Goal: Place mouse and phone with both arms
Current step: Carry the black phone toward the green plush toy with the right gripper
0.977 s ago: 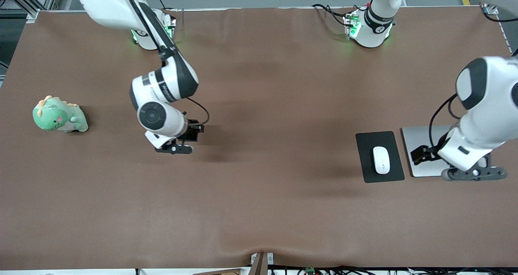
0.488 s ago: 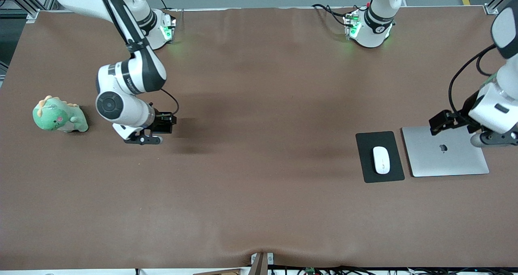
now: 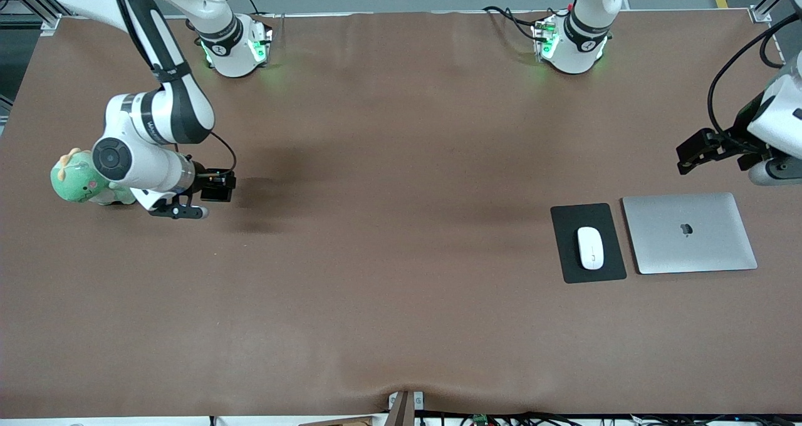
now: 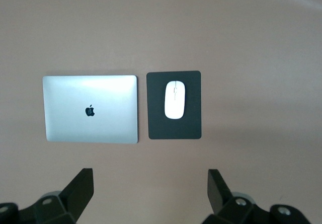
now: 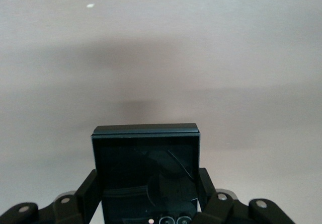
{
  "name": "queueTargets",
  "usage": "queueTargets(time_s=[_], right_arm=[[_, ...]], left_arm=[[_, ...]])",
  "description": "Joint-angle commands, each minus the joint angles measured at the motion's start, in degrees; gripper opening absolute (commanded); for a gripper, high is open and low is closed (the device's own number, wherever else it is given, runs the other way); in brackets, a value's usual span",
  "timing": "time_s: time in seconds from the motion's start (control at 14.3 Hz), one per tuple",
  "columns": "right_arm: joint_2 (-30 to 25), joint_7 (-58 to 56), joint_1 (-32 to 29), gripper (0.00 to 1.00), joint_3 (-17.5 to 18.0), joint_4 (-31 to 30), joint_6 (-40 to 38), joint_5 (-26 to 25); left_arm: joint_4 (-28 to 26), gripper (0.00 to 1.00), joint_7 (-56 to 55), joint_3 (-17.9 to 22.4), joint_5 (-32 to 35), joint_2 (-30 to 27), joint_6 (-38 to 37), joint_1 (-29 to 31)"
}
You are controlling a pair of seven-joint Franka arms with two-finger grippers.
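Observation:
The white mouse [image 3: 590, 247] lies on a black mouse pad [image 3: 570, 257] toward the left arm's end of the table. It also shows in the left wrist view [image 4: 174, 99]. My left gripper [image 3: 697, 150] is open and empty, up over bare table cloth just off the laptop; in its wrist view [image 4: 149, 189] the jaws stand wide apart. My right gripper [image 3: 208, 187] is shut on the black phone [image 3: 220, 189] and holds it over the table beside a green toy. In the right wrist view the phone [image 5: 146, 156] sits between the fingers [image 5: 86, 191].
A closed silver laptop [image 3: 689, 233] lies beside the mouse pad, also seen in the left wrist view [image 4: 90, 108]. A green dinosaur toy [image 3: 78, 181] stands at the right arm's end, partly covered by the right arm. The brown cloth covers the table [image 3: 401, 225].
My right arm has carried the phone toward its own end of the table, up to the green toy. My left arm has risen off the laptop and drawn back toward the table's edge.

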Motion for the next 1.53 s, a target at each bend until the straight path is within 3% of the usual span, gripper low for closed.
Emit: queueTargets(time_s=[0.0,0.35,0.7,1.26,1.33,1.4,1.47], right_arm=[[-2.55,-1.71,-3.64,0.0,1.02,-3.79,2.12,-1.98],[-1.59,-4.88,-7.86,0.0,1.02,-8.89,12.04,-3.13],[3.76,-12.26,-14.1,0.0,1.02,-8.99,18.02,-3.22],[7.64,-14.64,-14.81,0.0,1.11,-8.99,19.62,-3.22],[7.99,-14.64,-15.16,0.13,1.11,-8.9,19.79,-3.22],[8.34,-14.55,-15.69,0.75,1.11,-8.81,20.14,-3.22],[8.52,-14.63,-16.22,1.0,1.2,-8.46,20.14,-3.13]], left_arm=[[-0.29,1.0,0.26,-0.41,-0.8,-1.75,-2.43,0.35],[-0.72,1.0,0.7,-0.32,-0.89,-3.78,-4.8,0.35],[-1.95,1.0,0.7,0.47,-1.77,-5.27,-4.8,-0.88],[-3.45,1.0,0.7,1.35,-1.77,-6.33,-4.81,-1.41],[-3.45,1.0,0.7,1.26,-1.77,-6.07,-4.72,-1.41],[-3.45,1.0,0.7,1.17,-1.85,-5.89,-4.72,-1.41],[-3.45,1.0,0.61,1.17,-1.94,-5.63,-4.72,-1.41]])
